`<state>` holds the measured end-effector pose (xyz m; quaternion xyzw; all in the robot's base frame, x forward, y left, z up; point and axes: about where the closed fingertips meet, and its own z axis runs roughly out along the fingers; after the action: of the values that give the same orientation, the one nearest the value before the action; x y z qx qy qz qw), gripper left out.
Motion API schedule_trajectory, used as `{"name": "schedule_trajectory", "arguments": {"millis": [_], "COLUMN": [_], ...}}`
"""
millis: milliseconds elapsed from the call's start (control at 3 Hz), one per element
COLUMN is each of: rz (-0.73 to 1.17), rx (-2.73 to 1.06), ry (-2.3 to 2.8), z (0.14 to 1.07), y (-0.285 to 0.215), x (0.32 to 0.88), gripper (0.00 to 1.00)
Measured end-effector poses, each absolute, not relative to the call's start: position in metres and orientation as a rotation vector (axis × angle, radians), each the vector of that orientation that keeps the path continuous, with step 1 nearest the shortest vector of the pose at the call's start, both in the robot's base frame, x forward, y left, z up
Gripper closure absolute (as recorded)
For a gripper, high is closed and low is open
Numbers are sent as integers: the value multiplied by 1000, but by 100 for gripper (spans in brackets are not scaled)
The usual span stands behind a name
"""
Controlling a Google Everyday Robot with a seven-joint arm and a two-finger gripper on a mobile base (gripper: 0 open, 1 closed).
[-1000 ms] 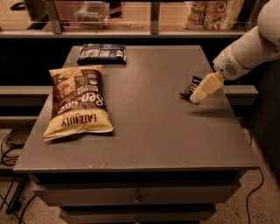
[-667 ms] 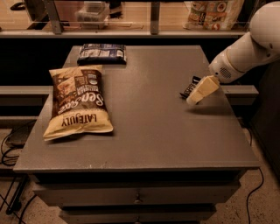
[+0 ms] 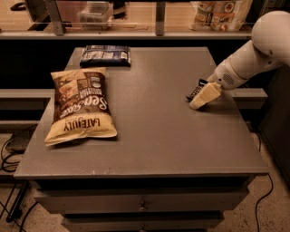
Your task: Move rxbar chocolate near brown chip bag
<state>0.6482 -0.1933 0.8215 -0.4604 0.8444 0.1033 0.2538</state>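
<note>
The rxbar chocolate (image 3: 195, 89), a small flat black wrapper, lies on the right side of the grey table (image 3: 154, 131), partly covered by my gripper. My gripper (image 3: 204, 96), cream coloured on a white arm coming in from the upper right, is low over the table, right against the bar's right side. The brown chip bag (image 3: 80, 105), dark brown on top with a tan "LATE JULY" end, lies flat on the left side of the table, far from the bar.
A wider dark blue packet (image 3: 106, 55) lies at the table's back left. A shelf with a plastic bin (image 3: 95, 12) and a printed bag (image 3: 222, 13) runs behind. The table's right edge is close to the gripper. Drawers sit below the front edge.
The gripper has shifted slightly left and down toward the bar. The bar and the chip bag have stayed in place.
</note>
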Motion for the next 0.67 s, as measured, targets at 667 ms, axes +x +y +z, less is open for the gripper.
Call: {"name": "schedule_trajectory", "arguments": {"millis": [667], "rz": [280], "rx": [-1252], "ry": [2294], "z": [833], "y": [-193], "x": [648], "gripper": [87]}}
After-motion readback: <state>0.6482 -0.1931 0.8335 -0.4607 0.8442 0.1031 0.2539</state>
